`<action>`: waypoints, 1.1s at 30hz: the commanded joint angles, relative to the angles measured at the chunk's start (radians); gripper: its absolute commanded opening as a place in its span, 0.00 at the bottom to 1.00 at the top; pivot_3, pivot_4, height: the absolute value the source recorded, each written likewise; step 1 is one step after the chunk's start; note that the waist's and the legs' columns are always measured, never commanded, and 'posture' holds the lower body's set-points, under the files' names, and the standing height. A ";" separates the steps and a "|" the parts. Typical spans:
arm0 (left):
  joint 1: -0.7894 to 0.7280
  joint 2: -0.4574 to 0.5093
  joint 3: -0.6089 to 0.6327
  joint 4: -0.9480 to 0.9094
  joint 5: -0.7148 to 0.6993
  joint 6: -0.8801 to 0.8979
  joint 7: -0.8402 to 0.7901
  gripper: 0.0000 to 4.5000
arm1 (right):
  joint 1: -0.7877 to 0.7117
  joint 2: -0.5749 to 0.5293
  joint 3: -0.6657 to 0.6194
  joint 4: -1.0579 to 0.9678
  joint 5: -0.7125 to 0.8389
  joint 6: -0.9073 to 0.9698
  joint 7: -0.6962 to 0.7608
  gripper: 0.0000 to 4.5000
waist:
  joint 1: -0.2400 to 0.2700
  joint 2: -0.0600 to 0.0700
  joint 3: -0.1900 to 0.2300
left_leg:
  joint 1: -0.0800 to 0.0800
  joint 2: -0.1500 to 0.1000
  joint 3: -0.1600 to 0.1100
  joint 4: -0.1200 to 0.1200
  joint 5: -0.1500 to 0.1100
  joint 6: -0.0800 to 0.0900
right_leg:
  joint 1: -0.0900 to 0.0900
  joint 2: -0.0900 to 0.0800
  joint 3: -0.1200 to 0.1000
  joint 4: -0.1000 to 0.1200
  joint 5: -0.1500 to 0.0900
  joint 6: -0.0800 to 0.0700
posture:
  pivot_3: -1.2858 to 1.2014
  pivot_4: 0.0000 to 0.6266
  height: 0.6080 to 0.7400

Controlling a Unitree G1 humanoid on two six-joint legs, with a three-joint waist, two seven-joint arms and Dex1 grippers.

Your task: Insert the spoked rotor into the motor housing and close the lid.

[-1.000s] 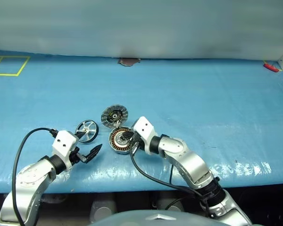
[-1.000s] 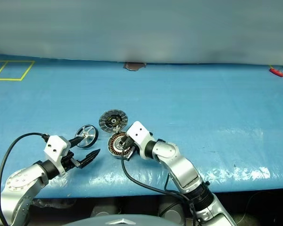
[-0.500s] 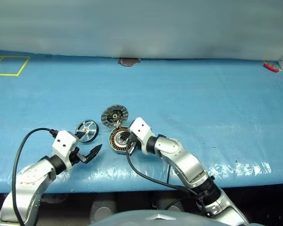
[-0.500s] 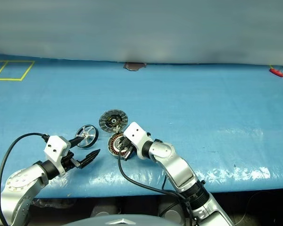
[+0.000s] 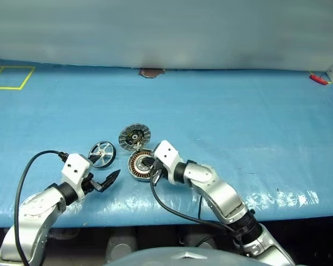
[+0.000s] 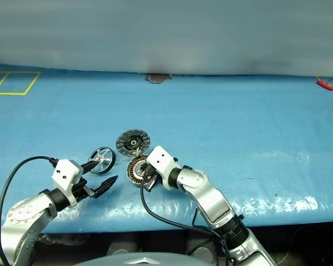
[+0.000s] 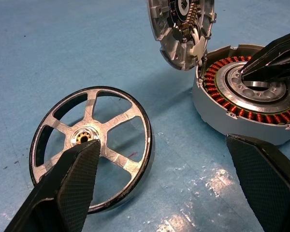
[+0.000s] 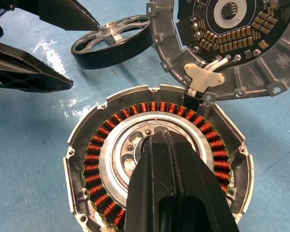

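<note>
Housing first: the motor housing (image 5: 141, 164) lies flat on the blue table cover (image 5: 238, 122), its ring of copper windings around the silver centre facing up. The lid (image 5: 134, 136) stands open just behind the housing, joined to its far rim by a white connector, with its component-studded inner face in view. The spoked rotor (image 5: 102, 152) lies on the cover just to the left of the housing, apart from it and not yet inside. The right gripper (image 8: 170, 159) has its two black fingers pressed together, holding nothing, with the tips over the housing's silver central bearing; whether they touch it cannot be told. The left gripper (image 5: 102, 172) sits to the left of the housing and nearer the table's front edge, its jaws spread wide and empty, one finger beside the rotor's near rim.
</note>
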 commanded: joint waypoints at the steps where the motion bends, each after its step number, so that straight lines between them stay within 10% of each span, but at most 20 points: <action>1: -0.007 0.002 0.007 -0.029 -0.006 -0.019 -0.005 1.00 | 0.010 -0.001 0.005 -0.025 0.017 -0.008 0.023 0.00 | -0.001 0.000 0.000 | 0.000 0.000 0.000 0.000 0.000 0.000 | 0.000 0.000 0.000 0.000 0.000 0.000 | 0.52 0.24 1.00; 33: 0.002 -0.008 0.044 -0.057 -0.027 -0.015 0.002 1.00 | 0.014 0.004 -0.084 -0.152 0.121 0.005 0.081 0.00 | 0.002 0.000 0.000 | 0.000 0.000 0.000 0.000 0.000 0.000 | 0.000 0.000 0.000 0.000 0.000 0.000 | 0.52 0.24 1.00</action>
